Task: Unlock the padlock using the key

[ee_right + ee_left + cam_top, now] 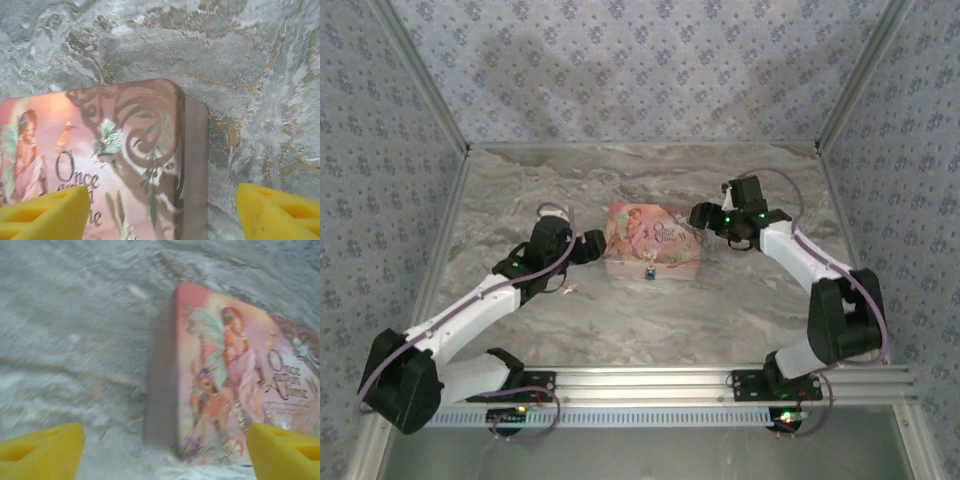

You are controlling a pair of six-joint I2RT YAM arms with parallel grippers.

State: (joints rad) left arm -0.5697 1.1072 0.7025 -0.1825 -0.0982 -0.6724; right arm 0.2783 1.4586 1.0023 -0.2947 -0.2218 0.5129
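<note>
padlock point(648, 272): tiny and blue; hangs in the middle of the near wall of the pink box point(652, 238), on the side facing the arm bases; too small to see its keyhole
key point(568, 290): tiny pale bit lying flat on the marble table point(720, 320); near-left of the box, well apart from the padlock; I cannot tell which way it points
left gripper point(592, 246): at the box's left end; jaws wide, holding nothing; the key lies back toward this arm's base, so this arm looks nearer to it
right gripper point(703, 214): at the box's right end; jaws wide, holding nothing
</note>
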